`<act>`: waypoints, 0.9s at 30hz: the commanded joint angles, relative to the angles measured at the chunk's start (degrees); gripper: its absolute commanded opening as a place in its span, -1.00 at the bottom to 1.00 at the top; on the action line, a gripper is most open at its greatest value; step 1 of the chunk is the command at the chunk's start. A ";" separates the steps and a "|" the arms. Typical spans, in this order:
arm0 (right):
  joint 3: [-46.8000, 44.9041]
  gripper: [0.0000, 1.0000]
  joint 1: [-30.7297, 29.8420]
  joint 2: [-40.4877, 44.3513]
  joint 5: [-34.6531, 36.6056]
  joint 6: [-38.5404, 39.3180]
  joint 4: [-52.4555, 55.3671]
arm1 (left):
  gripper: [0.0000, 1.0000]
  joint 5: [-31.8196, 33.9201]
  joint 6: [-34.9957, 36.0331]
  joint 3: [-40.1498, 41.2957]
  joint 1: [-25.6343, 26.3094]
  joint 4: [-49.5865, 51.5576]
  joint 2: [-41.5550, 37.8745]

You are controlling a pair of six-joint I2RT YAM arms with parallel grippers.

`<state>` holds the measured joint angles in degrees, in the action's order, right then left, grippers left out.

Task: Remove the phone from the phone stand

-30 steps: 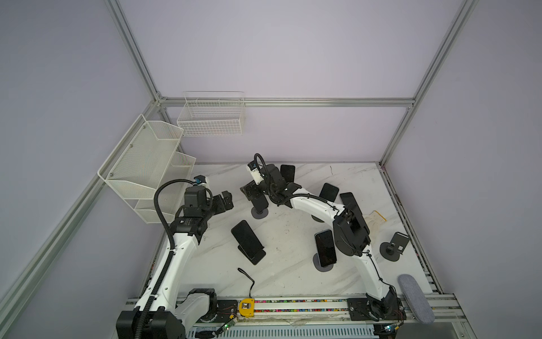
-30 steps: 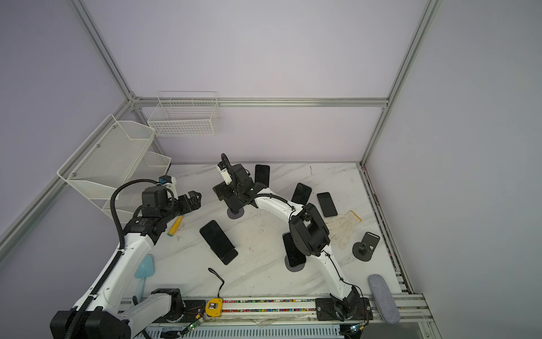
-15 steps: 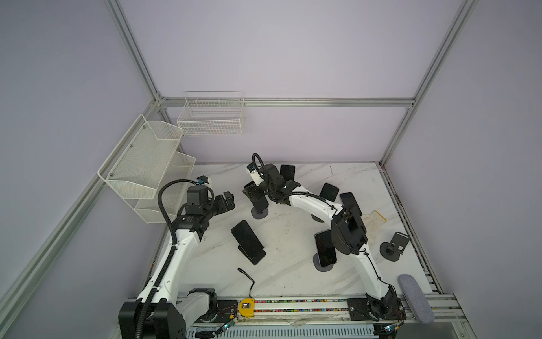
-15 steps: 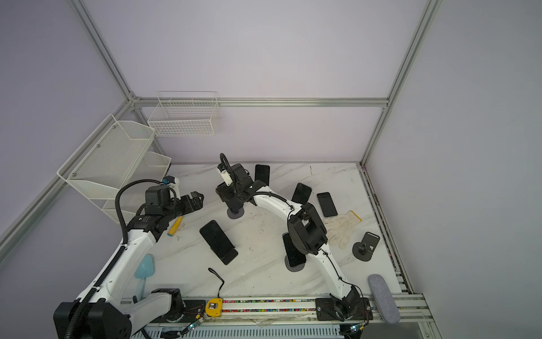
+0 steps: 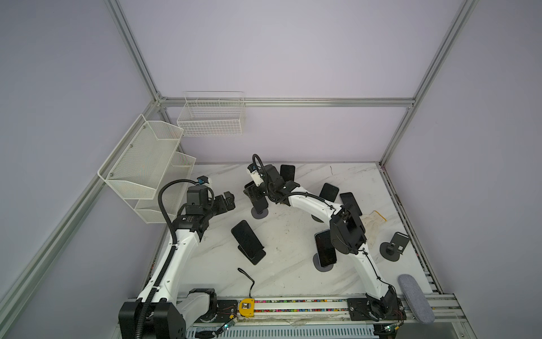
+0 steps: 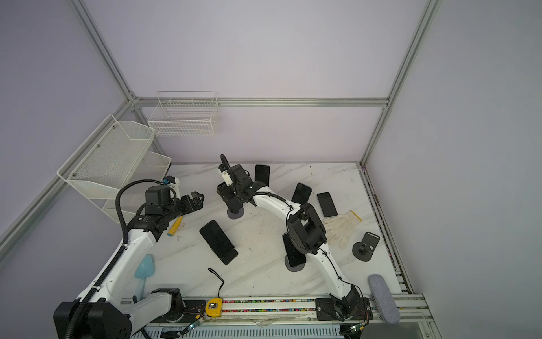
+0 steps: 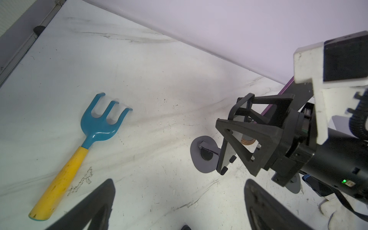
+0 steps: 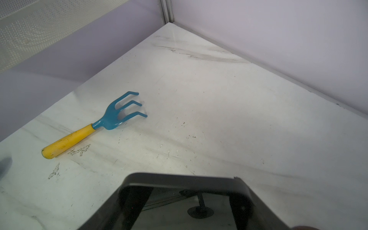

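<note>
Your right pincer [image 7: 232, 117] is gripping the phone [image 8: 183, 180] by its side edges, and the phone is sitting on its stand [image 7: 196, 163] toward the back of the table [image 5: 293, 240]. Your left pincer [image 7: 179, 199] is hovering just beside them with its fingers [image 7: 264, 207] spread wide, holding nothing. A yellow-handled garden fork [image 7: 99, 127] is lying nearby.

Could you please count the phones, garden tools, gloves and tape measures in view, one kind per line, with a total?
Phones: 6
Garden tools: 2
Gloves: 1
Tape measures: 1
Total: 10
</note>
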<state>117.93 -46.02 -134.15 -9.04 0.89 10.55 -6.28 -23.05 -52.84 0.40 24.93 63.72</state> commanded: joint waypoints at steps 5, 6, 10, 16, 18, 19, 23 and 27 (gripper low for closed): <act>-2.91 0.39 0.23 1.81 -0.37 -0.95 -1.24 | 0.99 -2.00 -0.61 -3.94 0.05 -1.46 0.19; -3.31 0.38 0.23 2.09 -0.37 -0.96 -1.79 | 1.00 -2.04 -0.69 -3.81 0.10 -1.55 -0.06; -2.47 0.31 0.23 2.91 -0.57 -1.45 -1.02 | 0.99 -1.63 -0.03 -4.79 0.04 -1.35 0.58; -4.03 0.28 0.23 5.21 -1.12 -2.91 -3.07 | 0.99 -2.13 -0.34 -7.44 -0.04 -0.05 0.79; -4.29 0.27 0.23 6.18 -0.81 -3.24 -3.64 | 1.00 -2.72 -0.51 -7.96 -0.03 -0.16 0.63; -4.58 0.27 0.23 6.65 -0.85 -3.50 -4.46 | 0.99 -3.07 -0.62 -8.14 -0.05 -0.14 0.54; -3.95 0.26 0.23 8.05 -1.11 -3.96 -5.09 | 0.99 -2.35 -1.68 -7.54 0.01 -1.27 -0.54; -5.90 0.24 0.27 10.43 -1.40 -4.77 -7.52 | 0.99 -3.18 -1.92 -8.32 0.03 -1.37 -0.27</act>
<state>112.40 -46.00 -129.27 -9.50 -2.59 7.84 -8.03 -24.14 -54.87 0.40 25.17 64.53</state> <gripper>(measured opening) 0.754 0.997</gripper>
